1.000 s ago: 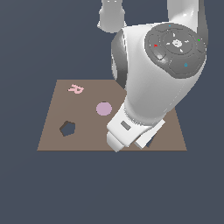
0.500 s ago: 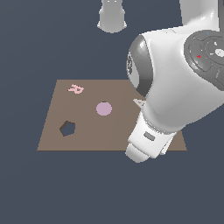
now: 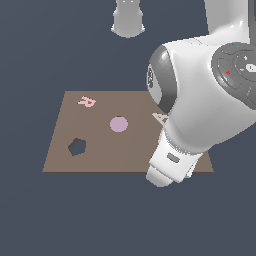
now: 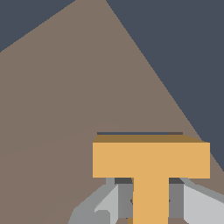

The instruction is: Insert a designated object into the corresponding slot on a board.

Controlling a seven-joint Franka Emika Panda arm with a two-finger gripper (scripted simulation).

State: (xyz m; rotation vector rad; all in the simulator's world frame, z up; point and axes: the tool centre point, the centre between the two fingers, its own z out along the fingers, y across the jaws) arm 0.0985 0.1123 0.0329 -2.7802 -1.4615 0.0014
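Note:
In the wrist view the designated object [image 4: 151, 159], a flat orange T-shaped piece, fills the lower part of the picture. My gripper [image 4: 151, 202] is shut on its stem, with a grey finger [image 4: 124, 197] on each side. The piece hangs over the brown board [image 4: 65, 109], near the board's edge. A thin dark strip [image 4: 140, 133] shows just past the T's bar; I cannot tell whether it is the slot or a shadow. In the exterior view the arm [image 3: 210, 105] hides the gripper, the piece and the slot over the board's [image 3: 100, 155] right part.
On the board lie a pink letter R [image 3: 87, 101] and a pink disc [image 3: 118, 124]. A dark pentagon cutout [image 3: 77, 146] sits near the exterior view's left. A white letter A [image 3: 160, 118] peeks out beside the arm. The robot's base [image 3: 128, 17] stands behind the board.
The arm's bulk has swung toward the exterior view's right and looms larger, uncovering more of the board's middle and the tip of the white letter.

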